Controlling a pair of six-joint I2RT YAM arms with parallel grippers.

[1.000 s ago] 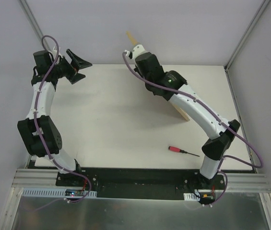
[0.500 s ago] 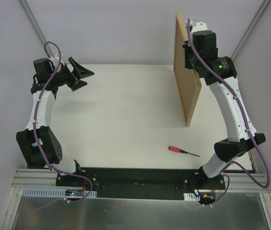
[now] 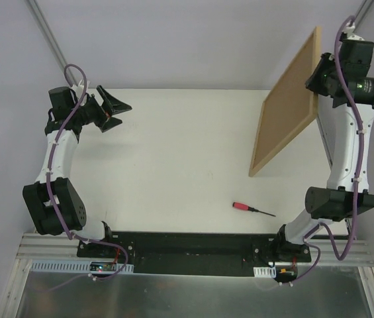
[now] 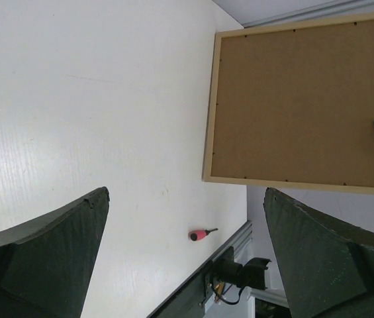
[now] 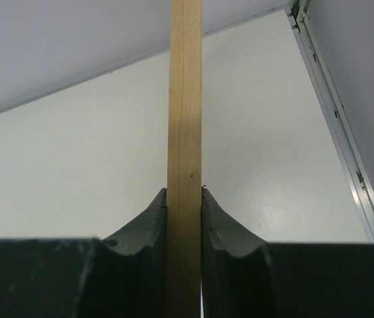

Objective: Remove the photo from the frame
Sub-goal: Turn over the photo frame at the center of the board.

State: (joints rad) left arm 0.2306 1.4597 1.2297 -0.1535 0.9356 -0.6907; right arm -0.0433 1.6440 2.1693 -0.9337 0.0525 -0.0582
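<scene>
The top external view is showing the left gripper (image 3: 123,116) on the left, hanging above the far left part of the white table (image 3: 173,165). Its jaws are standing spread very wide apart. Nothing is sitting between them, so it is holding nothing. In the left wrist view, the camera is looking out between those jaws, across the table and toward the right side. Moving right, a small screwdriver (image 3: 243,207) with a red handle is lying flat on the table, near the front edge and all by itself. Just past it, the big frame (image 3: 289,109) is being held up on the right side of the table. It is tipping over at a slant, with one corner pointing down at the table and the other end high up near the wall. I cannot tell if that low corner is touching the table. Only its brown back is showing, with the thin pale wood running around it, so whatever is inside is hidden. On the far right, the right gripper (image 5: 185,195) is pinching the frame. Its jaws are pressing on the thin wooden edge, one on each side.
</scene>
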